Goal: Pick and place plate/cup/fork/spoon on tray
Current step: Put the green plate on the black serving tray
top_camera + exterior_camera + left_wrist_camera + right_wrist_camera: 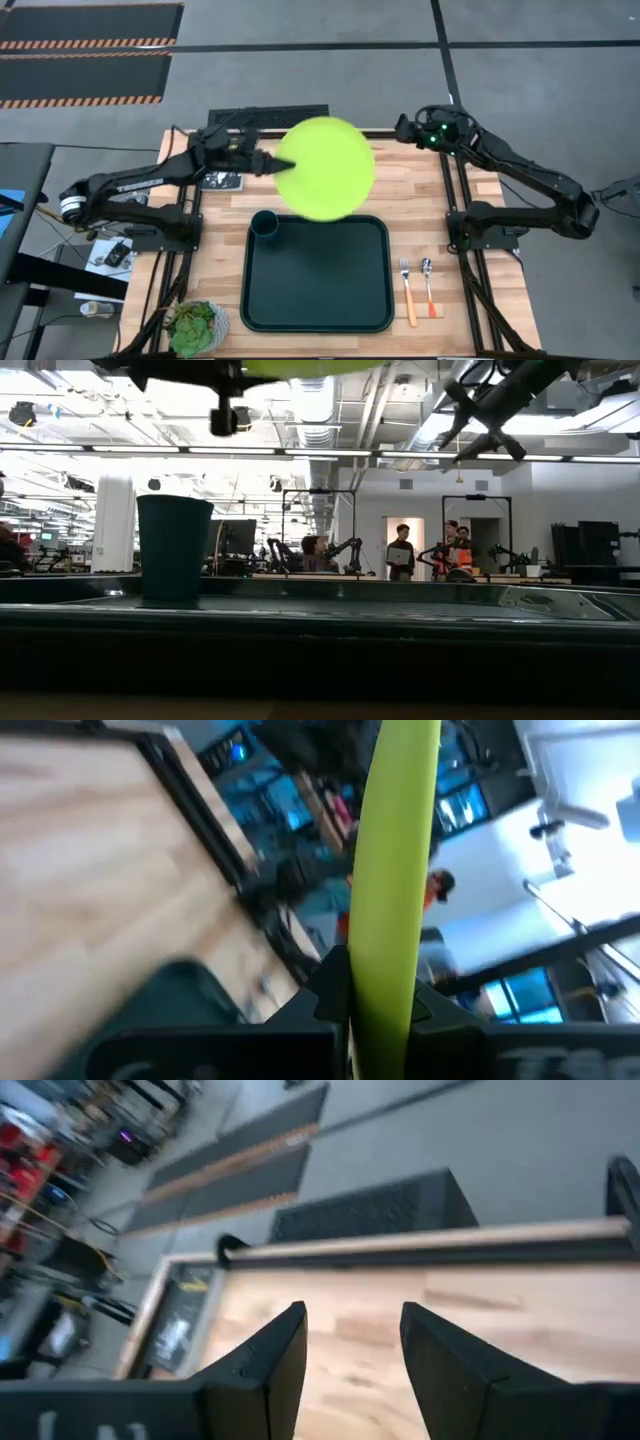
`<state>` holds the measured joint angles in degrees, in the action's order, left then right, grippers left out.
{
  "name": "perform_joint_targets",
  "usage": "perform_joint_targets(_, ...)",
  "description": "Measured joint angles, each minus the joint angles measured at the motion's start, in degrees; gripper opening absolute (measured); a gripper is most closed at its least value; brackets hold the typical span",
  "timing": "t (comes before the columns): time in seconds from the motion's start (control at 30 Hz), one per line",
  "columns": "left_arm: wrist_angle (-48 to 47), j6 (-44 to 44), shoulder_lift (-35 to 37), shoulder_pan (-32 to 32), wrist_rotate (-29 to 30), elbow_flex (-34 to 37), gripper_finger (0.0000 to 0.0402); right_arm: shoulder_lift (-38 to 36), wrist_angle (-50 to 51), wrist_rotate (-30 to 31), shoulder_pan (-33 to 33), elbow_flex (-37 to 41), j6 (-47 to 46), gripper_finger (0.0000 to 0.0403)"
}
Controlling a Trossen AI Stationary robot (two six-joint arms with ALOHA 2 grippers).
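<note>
Plate (324, 167) hangs above the tray (316, 315) far rim; we clamp its edge in the left gripper (272, 164) so it clears the rim. We hold the right gripper (350, 1350) spread and empty, well beyond the tray. Only the cup (265, 225) stands inside; fork (408, 293) and spoon (428, 286) lie just beside the tray.

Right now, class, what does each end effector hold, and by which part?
Left end effector grips the plate by its rim; right end effector holds nothing.
</note>
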<state>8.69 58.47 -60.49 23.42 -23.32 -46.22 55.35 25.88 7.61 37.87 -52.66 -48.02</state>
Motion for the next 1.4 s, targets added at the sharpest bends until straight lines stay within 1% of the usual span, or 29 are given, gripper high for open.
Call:
perform_joint_targets(0.13, -8.1, 1.5, 6.3, -6.0, 1.5, 0.0, 0.0000, 1.9, 1.3, 0.0, -0.5, 0.0, 0.5, 0.0180)
perform_joint_targets(0.23, -16.8, 3.8, 11.0, -11.7, 3.3, 0.0, 0.0000, 3.3, 1.3, 0.0, -0.8, 0.0, 1.4, 0.0180)
perform_joint_targets(0.33, -25.0, 6.9, 14.9, -18.6, 8.1, 0.0, 0.0000, 4.8, 1.5, -0.3, -0.8, 0.0, 1.6, 0.0182)
perform_joint_targets(0.4, -29.3, 11.5, 16.9, -24.1, 12.7, 0.0, 0.0000, 5.6, 1.7, -0.3, -0.8, 0.0, 2.1, 0.0182)
perform_joint_targets(0.5, -32.4, 18.5, 18.4, -32.4, 19.7, 0.0, 0.0000, 6.6, 1.6, -0.3, -0.8, 0.0, 3.1, 0.0179)
perform_joint_targets(0.57, -32.8, 22.6, 18.7, -37.7, 23.5, 0.0, 0.0000, 7.1, 1.6, -0.4, -0.8, 0.0, 3.5, 0.0177)
perform_joint_targets(0.73, -32.7, 31.8, 15.9, -50.3, 29.2, 0.0, 0.0000, 7.8, 1.9, -1.7, -0.7, 0.0, 4.8, 0.0176)
perform_joint_targets(0.9, -32.8, 40.7, 11.2, -59.5, 34.9, 0.0, 0.0000, 7.7, 2.1, -1.9, -0.7, 0.0, 5.1, 0.0174)
perform_joint_targets(1.0, -33.1, 45.9, 7.7, -64.1, 36.6, 0.0, 0.0000, 7.7, 2.2, -1.9, -0.7, 0.0, 5.2, 0.0171)
perform_joint_targets(1.1, -36.7, 51.4, 4.8, -67.1, 37.8, 0.0, 0.0000, 7.7, 2.1, -1.9, -0.7, 0.0, 6.3, 0.0171)
perform_joint_targets(1.2, -42.2, 56.5, 2.2, -68.9, 39.1, 0.0, 0.0000, 7.7, 2.1, -1.9, -0.7, 0.0, 6.5, 0.0171)
perform_joint_targets(1.3, -46.0, 59.5, 0.2, -69.4, 39.1, 0.0, 0.0000, 7.7, 2.1, -1.9, -0.7, 0.0, 6.5, 0.0170)
perform_joint_targets(1.4, -46.9, 60.1, -1.7, -69.4, 39.2, 0.0, 0.0000, 7.7, 2.0, -1.9, -0.7, 0.0, 6.5, 0.0168)
